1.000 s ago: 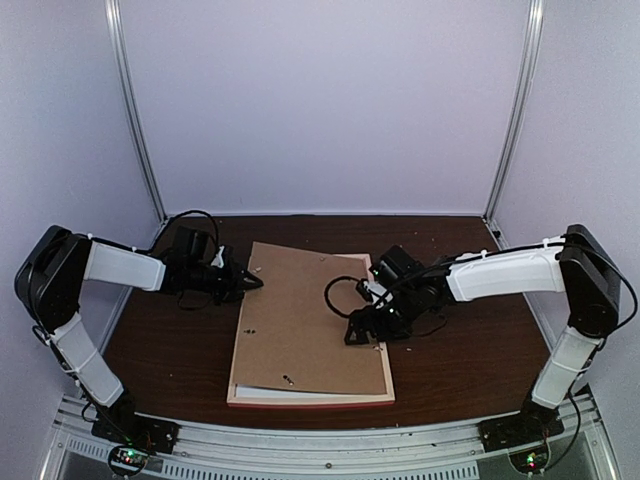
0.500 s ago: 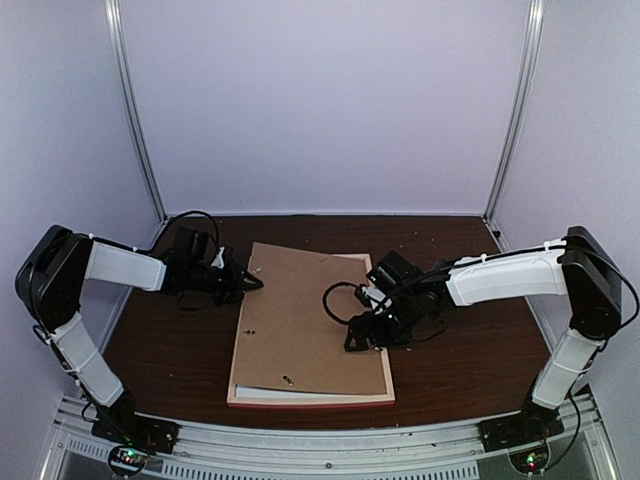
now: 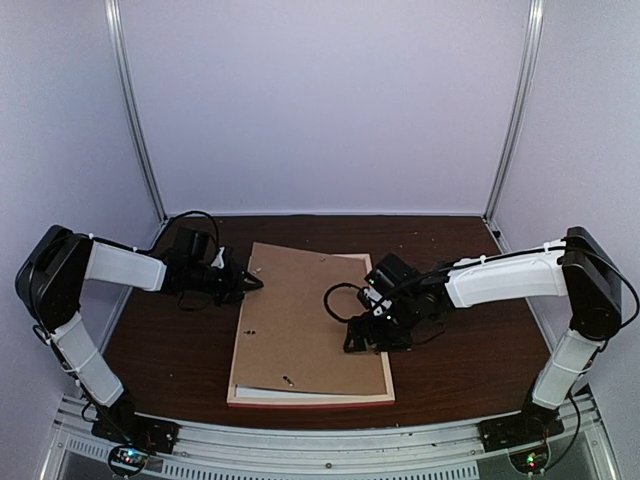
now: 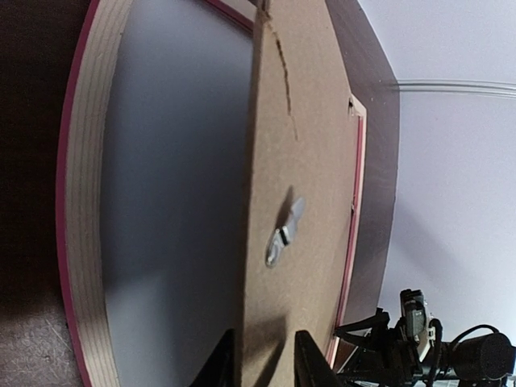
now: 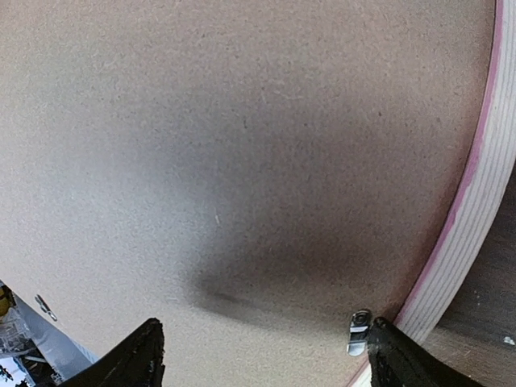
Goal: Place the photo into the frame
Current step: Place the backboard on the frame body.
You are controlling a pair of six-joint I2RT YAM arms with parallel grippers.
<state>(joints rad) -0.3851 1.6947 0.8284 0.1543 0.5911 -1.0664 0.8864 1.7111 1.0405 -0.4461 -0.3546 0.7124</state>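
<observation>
Frame: lay flat on the dark table, pale wood back up, pink at its edges.
Backing board: brown, rested over the frame, its left edge raised.
Photo: only a plain pale back showed, inside the frame under the board.
Left gripper: fingers nearly together, pinching the board's left edge.
Right gripper: fingers spread wide over the board near the frame's right bar, holding nothing.
Turn clip: small, metal, on the board beside the right fingertip.
</observation>
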